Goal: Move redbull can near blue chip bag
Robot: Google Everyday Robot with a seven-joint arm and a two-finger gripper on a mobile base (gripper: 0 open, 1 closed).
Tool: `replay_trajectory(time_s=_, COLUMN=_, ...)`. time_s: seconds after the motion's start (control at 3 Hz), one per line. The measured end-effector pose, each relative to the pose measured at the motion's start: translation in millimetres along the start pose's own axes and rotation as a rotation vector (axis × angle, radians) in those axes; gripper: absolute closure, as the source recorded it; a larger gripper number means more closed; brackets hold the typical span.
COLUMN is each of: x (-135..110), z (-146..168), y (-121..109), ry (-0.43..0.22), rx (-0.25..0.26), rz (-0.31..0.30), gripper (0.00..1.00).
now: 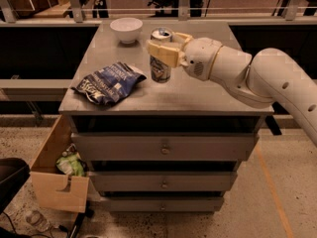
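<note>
The redbull can (160, 69) is a slim silver-and-blue can with a shiny top, upright near the middle of the grey cabinet top (198, 90). My gripper (162, 50) reaches in from the right and is shut on the redbull can, its pale fingers (163, 53) wrapped around the upper half. The blue chip bag (110, 82) is a crumpled dark blue foil bag with white lettering. It lies flat on the left of the top, its right edge a short gap from the can.
A white bowl (126, 29) stands at the back left of the cabinet top. The cabinet has several drawers (162, 147). An open cardboard box (57, 175) with rubbish sits on the floor at lower left. A rail (158, 9) runs behind the cabinet.
</note>
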State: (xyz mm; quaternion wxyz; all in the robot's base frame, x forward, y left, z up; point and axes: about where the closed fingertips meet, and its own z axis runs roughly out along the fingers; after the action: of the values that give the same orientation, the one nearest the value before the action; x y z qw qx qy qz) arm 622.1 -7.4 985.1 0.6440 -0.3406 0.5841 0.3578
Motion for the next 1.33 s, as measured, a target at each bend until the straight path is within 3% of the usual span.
replay_trajectory(time_s=0.67, x=43, z=19, y=21, ry=0.016, rx=-0.101, rz=0.116, gripper=1.0)
replay_trajectory(time_s=1.0, x=57, z=20, y=25, ry=-0.006, rx=-0.116, rz=0.138, gripper=1.0)
replay_trajectory(time_s=1.33, x=56, z=22, y=26, ry=-0.006, rx=-0.12, rz=0.137, gripper=0.82)
